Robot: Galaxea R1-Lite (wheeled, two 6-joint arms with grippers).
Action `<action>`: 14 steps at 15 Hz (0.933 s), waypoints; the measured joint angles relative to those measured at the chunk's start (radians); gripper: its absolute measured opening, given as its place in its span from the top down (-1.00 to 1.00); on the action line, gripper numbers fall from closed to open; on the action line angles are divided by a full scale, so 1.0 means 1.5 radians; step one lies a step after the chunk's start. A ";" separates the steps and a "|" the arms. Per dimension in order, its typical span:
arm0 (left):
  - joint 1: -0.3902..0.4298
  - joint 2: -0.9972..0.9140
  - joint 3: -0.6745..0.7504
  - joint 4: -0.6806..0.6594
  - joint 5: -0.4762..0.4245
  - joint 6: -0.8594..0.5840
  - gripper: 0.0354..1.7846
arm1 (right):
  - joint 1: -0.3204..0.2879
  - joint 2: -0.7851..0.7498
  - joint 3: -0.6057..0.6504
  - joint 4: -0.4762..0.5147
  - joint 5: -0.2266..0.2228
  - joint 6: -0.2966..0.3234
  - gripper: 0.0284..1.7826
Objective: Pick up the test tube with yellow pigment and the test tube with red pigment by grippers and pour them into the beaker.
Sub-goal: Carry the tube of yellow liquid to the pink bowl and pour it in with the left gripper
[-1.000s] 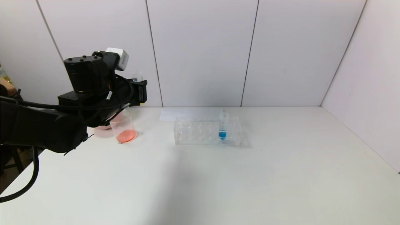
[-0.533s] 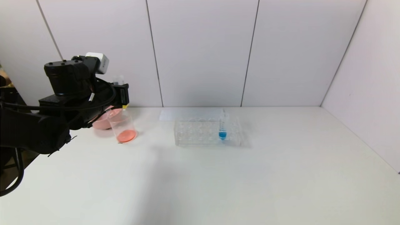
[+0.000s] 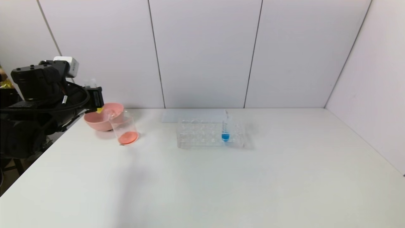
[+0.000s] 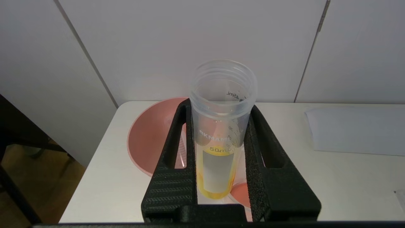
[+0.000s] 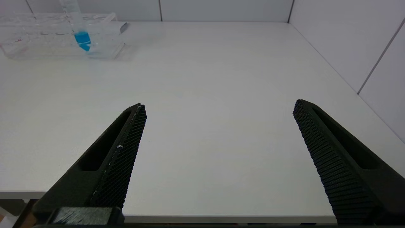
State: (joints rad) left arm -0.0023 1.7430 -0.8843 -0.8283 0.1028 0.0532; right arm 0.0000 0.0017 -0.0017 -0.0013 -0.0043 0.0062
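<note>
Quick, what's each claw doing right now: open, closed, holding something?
Left gripper: closed on the test tube with yellow pigment.
Right gripper: open, holding nothing.

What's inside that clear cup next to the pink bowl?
The beaker holds a shallow orange-red layer of liquid at its bottom; the rest looks empty. The pink bowl stands just behind it, and the bowl's inside is mostly in sight in the head view.

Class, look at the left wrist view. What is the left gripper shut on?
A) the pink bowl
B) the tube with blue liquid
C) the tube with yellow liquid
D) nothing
C: the left gripper has both jaws pressed against the test tube with yellow pigment, yellow liquid at its bottom.
</note>
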 joint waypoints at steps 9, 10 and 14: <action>0.037 0.000 0.023 -0.030 0.003 0.002 0.53 | 0.000 0.000 0.000 0.000 0.000 0.000 -0.91; 0.038 0.001 0.027 -0.049 0.003 0.004 0.53 | 0.000 0.000 0.000 0.000 0.000 0.000 -0.91; 0.043 0.007 0.039 -0.061 0.003 0.014 0.53 | 0.000 0.000 0.000 0.000 0.000 0.000 -0.91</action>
State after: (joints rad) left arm 0.0626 1.7534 -0.8260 -0.9202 0.1072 0.0736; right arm 0.0000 0.0017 -0.0017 -0.0013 -0.0043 0.0062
